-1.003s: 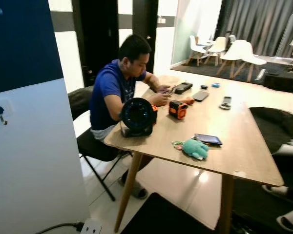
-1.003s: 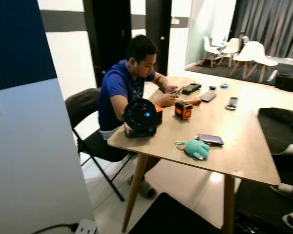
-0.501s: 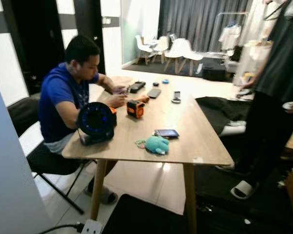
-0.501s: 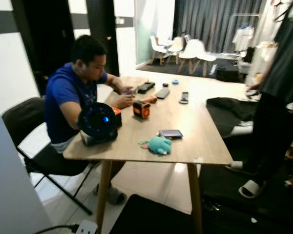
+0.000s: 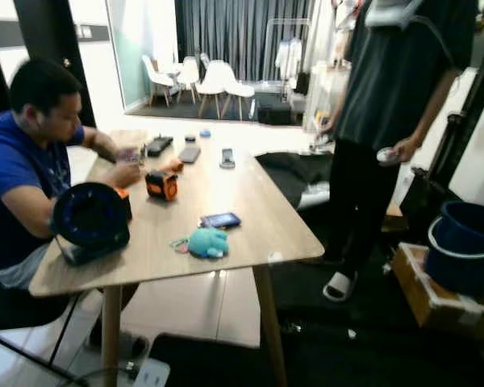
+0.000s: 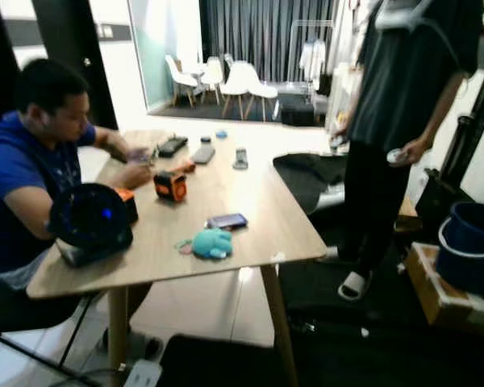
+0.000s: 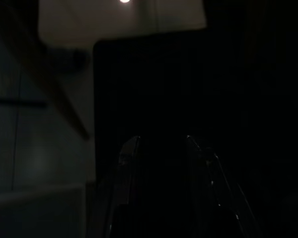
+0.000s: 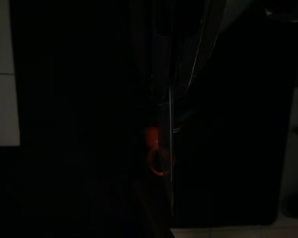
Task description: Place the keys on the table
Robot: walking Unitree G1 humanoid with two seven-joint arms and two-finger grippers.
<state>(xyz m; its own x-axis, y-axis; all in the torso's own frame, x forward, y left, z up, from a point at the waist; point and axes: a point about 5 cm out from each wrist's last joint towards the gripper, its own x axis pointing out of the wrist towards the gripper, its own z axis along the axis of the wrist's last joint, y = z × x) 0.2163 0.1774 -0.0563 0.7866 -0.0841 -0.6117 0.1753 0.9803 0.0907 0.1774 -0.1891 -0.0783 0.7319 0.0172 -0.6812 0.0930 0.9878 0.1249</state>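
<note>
The wooden table stands ahead, its near corner toward me. On it lies a teal plush keychain with a key ring beside it. The right wrist view is very dark: my right gripper hangs low with its fingers close together, and a small orange ring sits between them, apparently the keys. In the equally dark left wrist view, my left gripper hangs idle with its two fingers apart and nothing between them.
A person in a blue shirt sits at the table's left side. Another person in dark clothes stands at its right. A black round fan, an orange device and a phone lie on top. A blue bucket stands at right.
The camera has swung to the right: the blue and white wall left the picture, the standing person and the bucket came in. The things on the table have not moved.
</note>
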